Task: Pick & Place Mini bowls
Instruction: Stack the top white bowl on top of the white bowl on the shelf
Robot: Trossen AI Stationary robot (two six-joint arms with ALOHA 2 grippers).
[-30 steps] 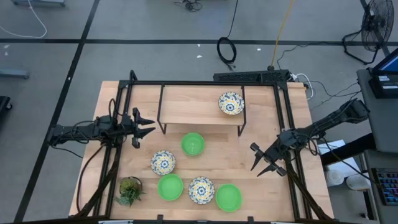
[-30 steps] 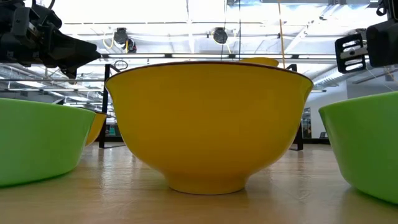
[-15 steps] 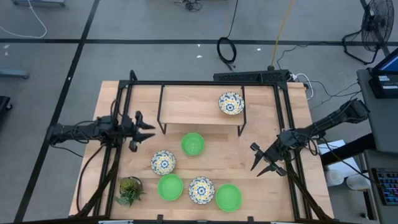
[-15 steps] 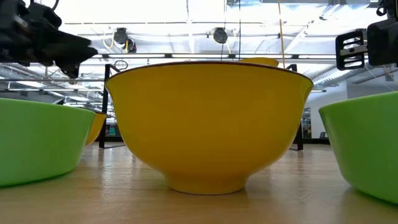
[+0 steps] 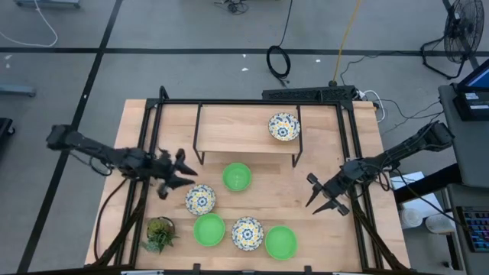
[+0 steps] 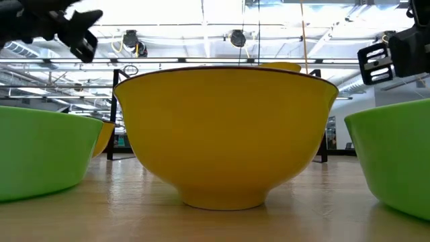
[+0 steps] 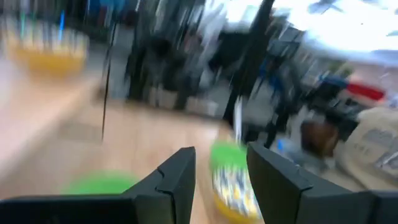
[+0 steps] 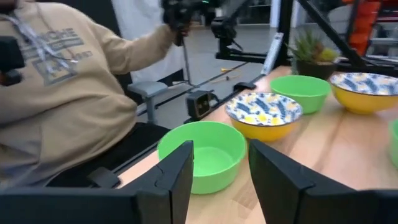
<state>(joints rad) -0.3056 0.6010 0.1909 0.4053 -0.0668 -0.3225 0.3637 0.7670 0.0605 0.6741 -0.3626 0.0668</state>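
1. Dark left gripper (image 5: 177, 177) reaches in high from the table's (image 5: 260, 195) left edge, fingers spread, empty, just beside a floral mini bowl (image 5: 200, 199).
2. Right gripper (image 5: 319, 197) hovers at the right edge, fingers parted, empty.
3. Other mini bowls sit apart.

Three plain green mini bowls (image 5: 237, 176), three blue-white-yellow floral bowls (image 5: 283, 126)

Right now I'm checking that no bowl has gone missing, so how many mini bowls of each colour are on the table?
Plain green bowls: 3
Floral bowls, yellow outside: 3
Total: 6 mini bowls
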